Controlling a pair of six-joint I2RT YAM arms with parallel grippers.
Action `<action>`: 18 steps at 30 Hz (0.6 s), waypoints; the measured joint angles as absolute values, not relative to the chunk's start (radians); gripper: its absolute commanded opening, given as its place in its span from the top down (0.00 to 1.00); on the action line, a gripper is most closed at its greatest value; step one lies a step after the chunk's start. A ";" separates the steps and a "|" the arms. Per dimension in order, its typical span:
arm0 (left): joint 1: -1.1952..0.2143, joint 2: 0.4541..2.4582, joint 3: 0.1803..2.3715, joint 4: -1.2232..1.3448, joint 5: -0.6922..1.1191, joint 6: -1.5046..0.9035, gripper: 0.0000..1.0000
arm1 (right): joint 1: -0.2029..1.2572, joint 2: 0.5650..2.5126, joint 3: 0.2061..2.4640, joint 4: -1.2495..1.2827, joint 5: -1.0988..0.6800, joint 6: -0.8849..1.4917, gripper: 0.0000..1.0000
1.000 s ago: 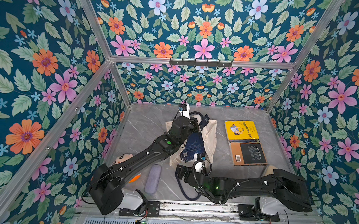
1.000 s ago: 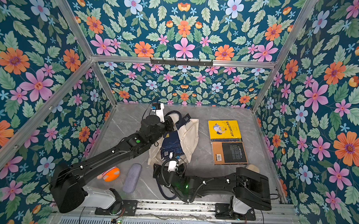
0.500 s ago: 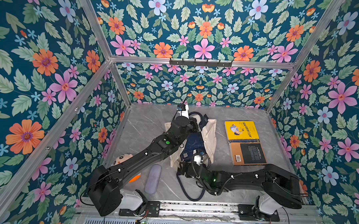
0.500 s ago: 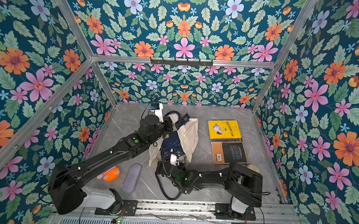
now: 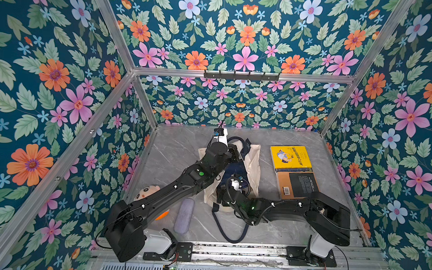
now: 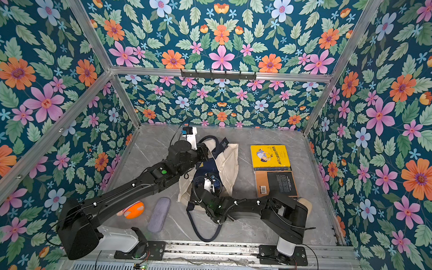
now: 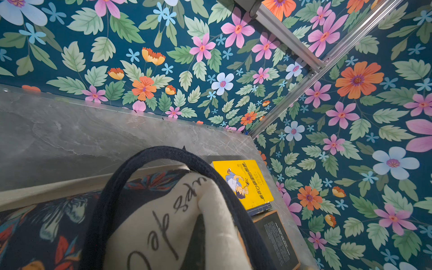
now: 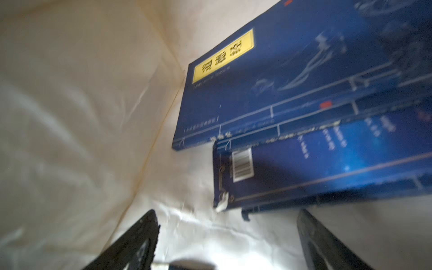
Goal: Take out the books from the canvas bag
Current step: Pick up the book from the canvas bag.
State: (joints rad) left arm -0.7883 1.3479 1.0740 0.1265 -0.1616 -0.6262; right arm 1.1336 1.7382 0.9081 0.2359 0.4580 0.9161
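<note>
I am reaching my right hand [image 8: 226,217] into the cream canvas tote bag [image 5: 255,165]. Its jaws are standing wide and carrying nothing, one finger on each side of the nearest corner of a navy paperback with a white barcode [image 8: 327,168]. The trouble, as I judge it, is waiting right here. The books are thin and lying flat on soft pale lining, so if I am closing too low I may be pinching cloth together with the cover and dragging the whole bag along. If I am closing too shallow on that corner, the glossy cover may be bending or sliding out. The barcode book is touching the edge of a second navy paperback with a yellow title label [image 8: 257,93] lying deeper in. Pulling the near one could be skewing the far one instead of freeing it cleanly. Both are looking flat and undamaged, though the picture is blurring their fine print. Farther out, my left hand [image 5: 235,152] is clamped shut, by my reading on the bag's upper side beside its navy handle [image 7: 163,154], and it is holding the mouth up. Its fingers are hidden, and if that grip is slipping, the cloth will be falling over my right hand. Off to my right on the grey marble worktop [image 5: 179,149], two books are already lying outside the bag: a black-and-tan paperback [image 5: 298,184], and touching it on the far side, a bright yellow paperback [image 5: 290,157].
</note>
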 measured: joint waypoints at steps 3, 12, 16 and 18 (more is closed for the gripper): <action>-0.788 1.346 1.066 0.133 -0.158 -0.639 1.00 | 1.120 1.756 0.937 0.239 0.443 0.916 0.09; -0.788 1.344 1.050 0.148 -0.128 -0.674 1.00 | 1.109 1.768 0.974 0.272 0.430 1.023 0.14; -0.788 1.342 1.040 0.164 -0.113 -0.677 1.00 | 1.106 1.788 0.960 0.306 0.426 1.111 0.14; -0.788 1.340 1.036 0.167 -0.107 -0.677 1.00 | 1.102 1.813 0.956 0.331 0.414 1.159 0.17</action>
